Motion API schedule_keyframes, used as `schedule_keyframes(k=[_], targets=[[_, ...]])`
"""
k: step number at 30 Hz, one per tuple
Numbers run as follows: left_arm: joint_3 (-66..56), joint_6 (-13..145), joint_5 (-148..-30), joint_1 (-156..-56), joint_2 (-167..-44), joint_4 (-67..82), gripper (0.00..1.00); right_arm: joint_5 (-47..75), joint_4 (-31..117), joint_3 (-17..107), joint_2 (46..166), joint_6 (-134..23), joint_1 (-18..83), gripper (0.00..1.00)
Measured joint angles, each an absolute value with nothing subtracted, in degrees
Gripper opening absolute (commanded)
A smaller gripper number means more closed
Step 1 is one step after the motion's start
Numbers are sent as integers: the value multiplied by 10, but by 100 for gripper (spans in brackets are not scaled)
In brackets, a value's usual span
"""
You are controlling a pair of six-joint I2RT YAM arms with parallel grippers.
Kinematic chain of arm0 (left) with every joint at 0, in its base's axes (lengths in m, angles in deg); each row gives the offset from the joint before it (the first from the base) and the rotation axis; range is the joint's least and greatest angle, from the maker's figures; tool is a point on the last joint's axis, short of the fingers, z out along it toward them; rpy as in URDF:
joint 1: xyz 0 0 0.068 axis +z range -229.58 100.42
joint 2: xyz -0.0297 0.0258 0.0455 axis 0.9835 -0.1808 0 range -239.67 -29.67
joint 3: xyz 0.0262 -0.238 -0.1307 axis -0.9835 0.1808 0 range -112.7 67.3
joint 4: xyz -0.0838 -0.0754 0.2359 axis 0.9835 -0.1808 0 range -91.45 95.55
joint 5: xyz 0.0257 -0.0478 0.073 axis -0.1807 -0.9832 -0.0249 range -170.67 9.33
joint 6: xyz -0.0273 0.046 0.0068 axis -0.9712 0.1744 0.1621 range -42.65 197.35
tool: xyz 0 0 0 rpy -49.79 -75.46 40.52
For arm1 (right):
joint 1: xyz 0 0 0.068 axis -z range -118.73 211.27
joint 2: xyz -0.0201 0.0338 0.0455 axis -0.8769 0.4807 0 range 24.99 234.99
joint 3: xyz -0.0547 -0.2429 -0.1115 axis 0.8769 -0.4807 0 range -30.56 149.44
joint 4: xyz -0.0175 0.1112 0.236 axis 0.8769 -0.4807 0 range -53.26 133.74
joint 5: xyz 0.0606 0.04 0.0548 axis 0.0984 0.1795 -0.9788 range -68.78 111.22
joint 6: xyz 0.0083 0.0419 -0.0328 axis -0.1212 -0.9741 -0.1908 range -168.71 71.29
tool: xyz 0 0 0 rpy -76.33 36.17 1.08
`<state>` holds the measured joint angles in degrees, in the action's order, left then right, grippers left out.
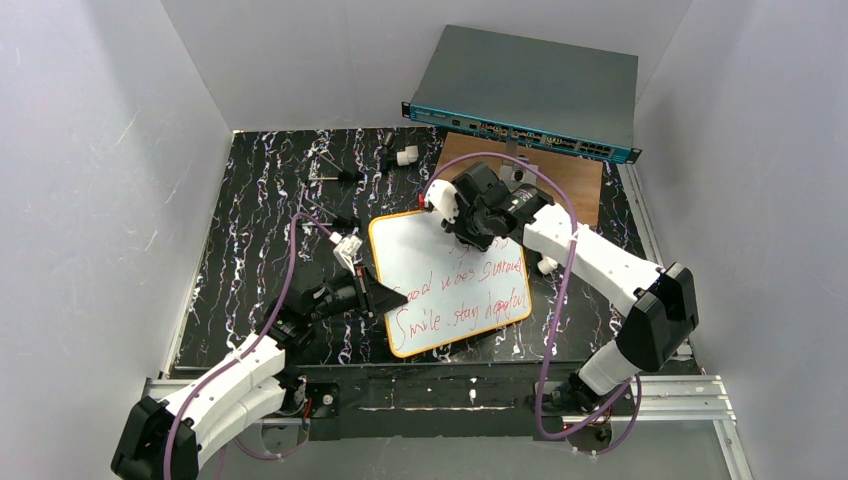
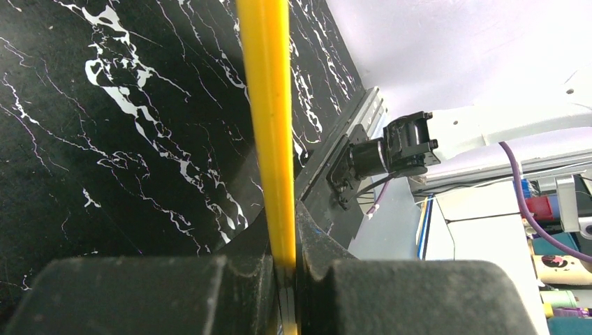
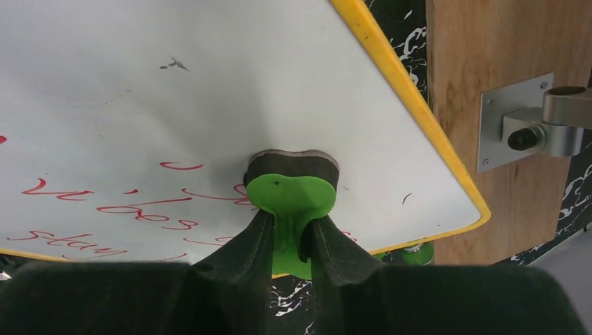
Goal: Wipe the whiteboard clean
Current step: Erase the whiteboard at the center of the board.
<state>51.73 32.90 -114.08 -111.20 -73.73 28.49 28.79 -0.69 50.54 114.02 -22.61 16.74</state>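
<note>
Right hand [image 3: 290, 227]: fingers nearly together, pinching the stem of a green eraser [image 3: 292, 192] so that its dark felt pad rests against the whiteboard [image 3: 174, 91], at the upper margin of the red handwriting [image 3: 139, 209]. Gripping only the stem leaves the pad free to meet the surface squarely. Left hand [image 2: 286, 272]: clamped tight on the board's orange-yellow frame [image 2: 269, 105] at its left edge, apparently to anchor the board against the sideways drag of wiping. The whiteboard is held up at a tilt over the black marbled desk [image 1: 260, 230], between the two arms, its far right corner close to the brown wooden board [image 1: 575, 185]; whether the two touch cannot be told. Two lines of writing are intact, and part of a third remains above them. Judged from this, erasing has scarcely begun, and the stroke would best run down across the text toward the near edge.
</note>
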Motion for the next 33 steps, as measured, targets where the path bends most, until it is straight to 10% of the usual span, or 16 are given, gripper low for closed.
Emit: schedule_keyframes(k=[33], targets=[[515, 322, -1145, -1112, -755, 296, 0, 196, -6, 472, 1120, -223, 181, 1]])
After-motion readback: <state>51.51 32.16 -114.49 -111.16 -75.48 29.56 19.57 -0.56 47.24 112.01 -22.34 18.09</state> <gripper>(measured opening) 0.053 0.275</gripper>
